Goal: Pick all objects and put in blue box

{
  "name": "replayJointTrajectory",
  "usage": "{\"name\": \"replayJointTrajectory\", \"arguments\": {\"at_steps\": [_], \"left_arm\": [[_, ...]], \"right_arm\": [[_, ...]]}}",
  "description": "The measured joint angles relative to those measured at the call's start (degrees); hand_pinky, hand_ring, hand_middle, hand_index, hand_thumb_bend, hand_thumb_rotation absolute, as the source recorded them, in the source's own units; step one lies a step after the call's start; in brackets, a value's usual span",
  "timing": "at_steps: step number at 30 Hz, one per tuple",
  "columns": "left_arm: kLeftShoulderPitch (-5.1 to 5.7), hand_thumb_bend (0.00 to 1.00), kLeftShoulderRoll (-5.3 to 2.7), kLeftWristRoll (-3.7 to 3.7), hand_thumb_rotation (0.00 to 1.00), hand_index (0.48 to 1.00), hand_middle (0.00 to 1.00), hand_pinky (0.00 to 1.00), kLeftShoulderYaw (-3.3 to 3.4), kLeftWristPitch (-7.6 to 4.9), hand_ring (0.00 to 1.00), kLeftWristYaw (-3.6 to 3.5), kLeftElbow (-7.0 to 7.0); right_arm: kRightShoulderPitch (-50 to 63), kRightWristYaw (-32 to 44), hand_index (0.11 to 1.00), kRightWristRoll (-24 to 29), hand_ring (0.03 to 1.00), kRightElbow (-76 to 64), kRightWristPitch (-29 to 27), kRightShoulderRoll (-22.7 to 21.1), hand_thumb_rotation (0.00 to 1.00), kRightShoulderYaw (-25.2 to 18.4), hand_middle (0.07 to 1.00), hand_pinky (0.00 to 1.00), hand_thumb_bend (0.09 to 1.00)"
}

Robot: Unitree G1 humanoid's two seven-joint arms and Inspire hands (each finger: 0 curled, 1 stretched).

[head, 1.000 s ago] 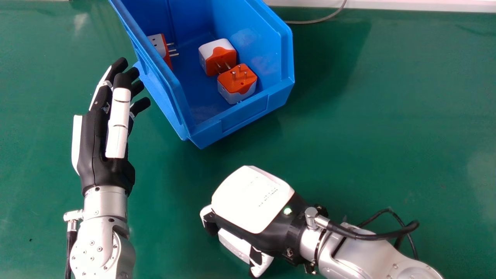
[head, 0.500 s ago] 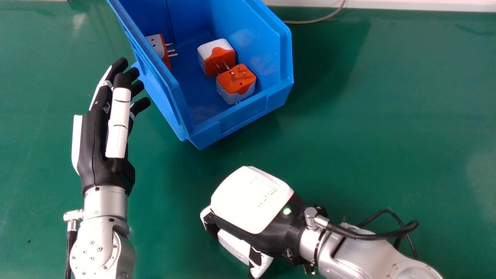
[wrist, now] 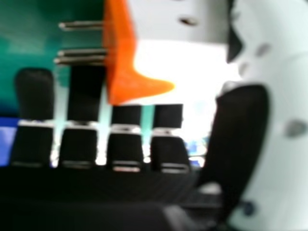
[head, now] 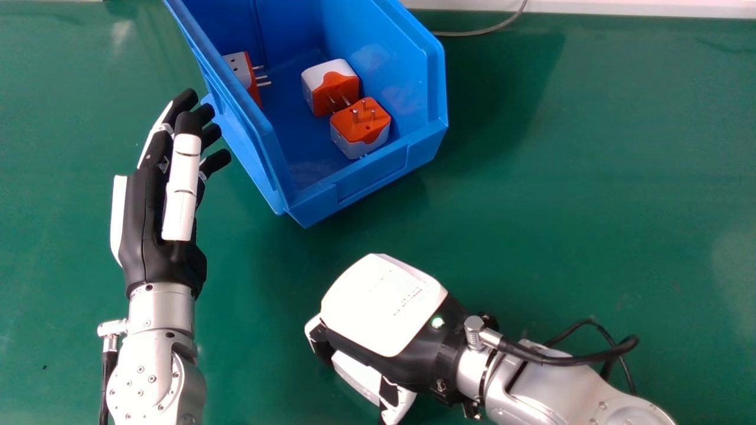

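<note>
The blue box [head: 372,180] stands at the top centre of the head view, holding three orange-and-white plug adapters: one [head: 241,69] by its left wall, two [head: 331,87] close together further right. My left hand [head: 144,224] is left of the box, open, its fingertips beside the wall. Below the box, my right hand [head: 384,304] has its back up and its fingers curled downward. In the right hand view another orange-and-white adapter [wrist: 122,67], with metal pins, sits between the fingers and thumb of my right hand [wrist: 79,144]; its white side shows past the edge of the hand in the head view.
The green table [head: 567,177] spreads around the box and under both arms. A thin grey cable [head: 484,30] lies behind the box at the table's far edge. Black cables [head: 590,357] loop beside the right forearm.
</note>
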Motion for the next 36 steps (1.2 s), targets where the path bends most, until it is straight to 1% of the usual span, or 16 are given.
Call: {"name": "replayJointTrajectory", "arguments": {"at_steps": [3,6,9,15,20,25,28,36], "left_arm": [[0.0,0.65,-0.02,0.05,0.79,0.862,0.86,0.8,-0.01,0.0,0.85,0.13,0.0],[0.0,0.65,-0.01,0.27,0.79,0.862,0.86,0.8,-0.02,0.0,0.85,0.29,0.0],[0.0,0.65,-0.01,0.28,0.79,0.862,0.86,0.8,-0.01,0.0,0.85,0.34,-0.01],[0.0,0.65,-0.01,0.21,0.79,0.863,0.86,0.8,-0.01,0.0,0.85,0.26,-0.01],[0.0,0.65,-0.01,0.21,0.79,0.863,0.86,0.8,-0.02,0.0,0.85,0.17,-0.01],[0.0,0.64,0.0,0.44,0.79,0.864,0.86,0.8,-0.03,0.0,0.85,0.19,-0.07],[0.0,0.64,0.0,0.4,0.8,0.864,0.86,0.8,-0.01,0.0,0.85,0.05,-0.07],[-0.01,0.64,0.0,0.42,0.8,0.865,0.86,0.8,0.0,-0.01,0.85,0.11,-0.06]], "right_arm": [[0.02,-0.59,0.532,0.25,0.402,0.22,-0.39,-0.04,0.0,0.0,0.502,0.29,0.522],[0.02,-1.07,0.53,0.53,0.401,0.23,-0.47,-0.04,0.0,-0.02,0.499,0.29,0.521],[0.03,-2.18,0.53,0.85,0.401,0.43,-0.73,-0.04,0.0,-0.05,0.499,0.29,0.521],[0.12,-4.16,0.526,1.31,0.403,0.55,-1.22,-0.03,0.0,-0.26,0.496,0.29,0.519],[0.18,-6.31,0.522,2.55,0.403,0.6,-1.79,-0.09,0.0,-1.43,0.499,0.3,0.519],[0.14,-9.32,0.516,2.87,0.403,0.77,-2.15,-0.2,0.0,-2.34,0.501,0.3,0.518],[0.11,-9.73,0.511,2.97,0.401,1.0,-2.26,-0.23,0.0,-2.7,0.501,0.3,0.518],[0.08,-11.53,0.509,3.15,0.398,1.2,-3.21,-0.23,0.0,-3.59,0.5,0.3,0.518]]}}
